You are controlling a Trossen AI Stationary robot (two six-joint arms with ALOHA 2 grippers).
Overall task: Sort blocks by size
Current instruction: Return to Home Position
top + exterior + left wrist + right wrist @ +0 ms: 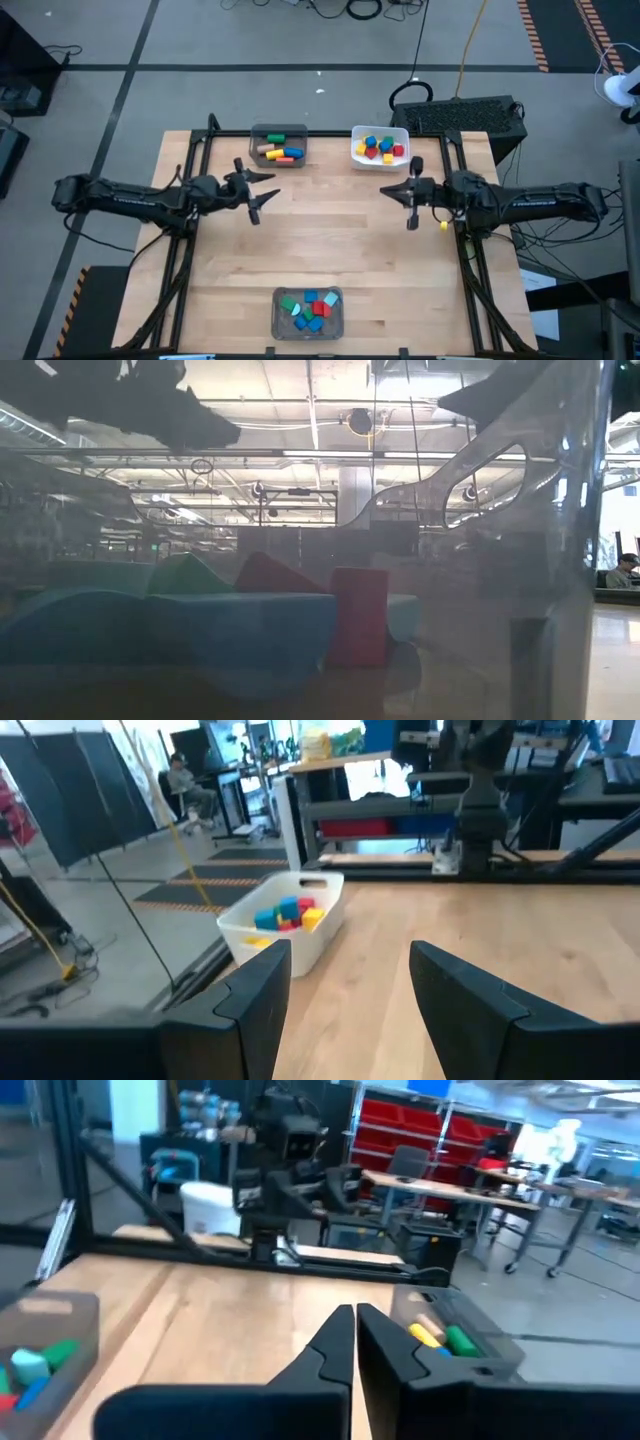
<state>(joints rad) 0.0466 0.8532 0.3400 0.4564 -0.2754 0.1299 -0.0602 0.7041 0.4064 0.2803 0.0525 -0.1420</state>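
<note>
Small red, yellow, green, blue blocks (pixel 379 148)

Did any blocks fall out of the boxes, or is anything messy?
Nothing stands out. The blocks in view all lie inside three bins: the dark bin, the white bin and the grey bin at the opposite edge. No bin is tipped. The left gripper and right gripper are over bare table, away from the bins.
</note>
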